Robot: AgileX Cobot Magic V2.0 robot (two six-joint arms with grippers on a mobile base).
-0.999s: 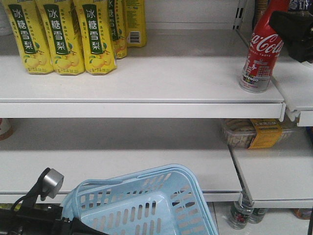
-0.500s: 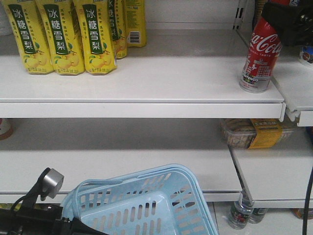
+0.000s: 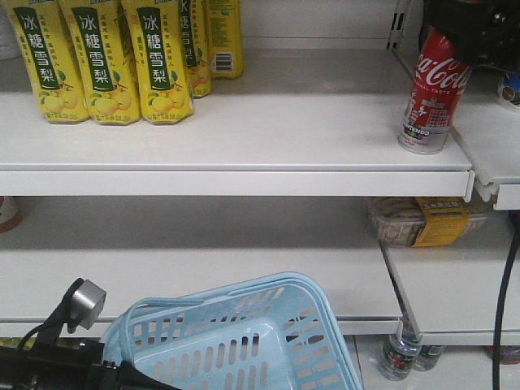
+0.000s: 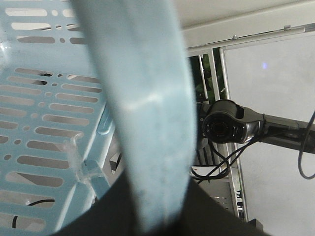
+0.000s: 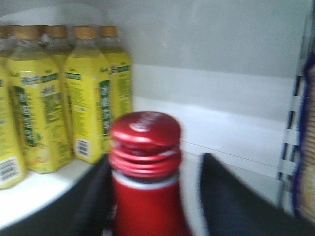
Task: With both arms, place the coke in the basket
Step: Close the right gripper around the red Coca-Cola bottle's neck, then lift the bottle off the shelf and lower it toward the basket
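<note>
The coke [image 3: 433, 91] stands upright at the right end of the upper shelf [image 3: 244, 138]. My right gripper [image 3: 465, 26] is at its neck, at the top right. In the right wrist view the red cap [image 5: 145, 130] sits between the open black fingers [image 5: 231, 201] of the right gripper [image 5: 157, 164]. The left finger is close against the bottle and a gap shows on the right. The pale blue basket [image 3: 244, 341] hangs tilted at the bottom. My left gripper [image 4: 157, 201] is shut on the basket handle [image 4: 142, 113]. The left arm [image 3: 49, 366] shows at the bottom left.
Several yellow drink bottles [image 3: 97, 57] stand at the upper shelf's left and also show in the right wrist view [image 5: 88, 98]. A packaged snack [image 3: 426, 221] lies on the lower shelf. Small bottles [image 3: 402, 353] stand below it. A shelf upright [image 3: 398, 24] is beside the coke.
My right gripper has moved left from beside the coke to around its neck, now hiding the bottle's top. The coke, the basket and the left arm have not moved.
</note>
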